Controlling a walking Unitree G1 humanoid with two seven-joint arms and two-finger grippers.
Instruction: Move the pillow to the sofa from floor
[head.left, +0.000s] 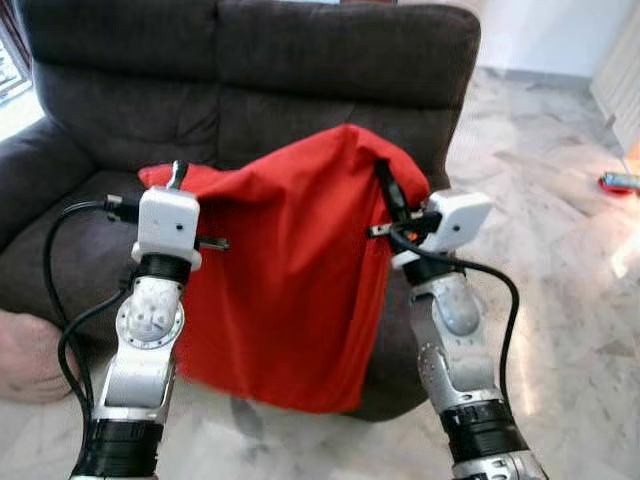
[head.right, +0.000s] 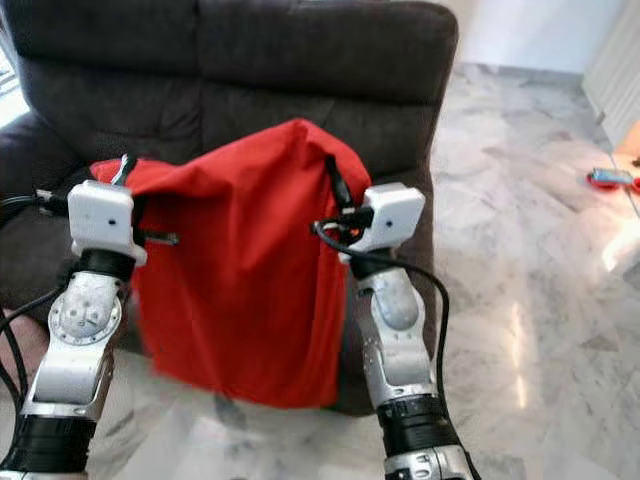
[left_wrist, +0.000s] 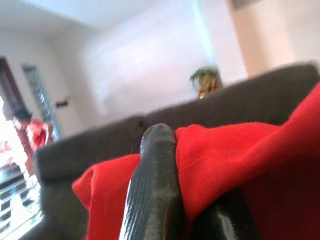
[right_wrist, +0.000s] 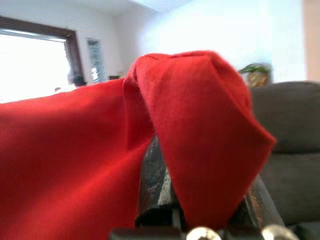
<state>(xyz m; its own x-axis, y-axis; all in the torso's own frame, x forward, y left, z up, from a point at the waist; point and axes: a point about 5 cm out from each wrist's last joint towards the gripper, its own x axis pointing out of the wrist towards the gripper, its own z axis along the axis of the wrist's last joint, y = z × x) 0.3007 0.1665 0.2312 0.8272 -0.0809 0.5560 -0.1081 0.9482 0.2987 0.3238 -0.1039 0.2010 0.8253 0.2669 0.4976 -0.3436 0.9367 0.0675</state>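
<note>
Pinching the unlabelled red pillow (head.left: 290, 290), both grippers hold it before the sofa (head.left: 250, 80).

Legible text, labels, brands, numbers, signs: none. The pillow (head.left: 290, 290) is plain red cloth with no print or tag showing. The sofa (head.left: 250, 70) behind it is plain dark fabric without a label. The white wrist housings either side of the pillow bear no readable marking.
</note>
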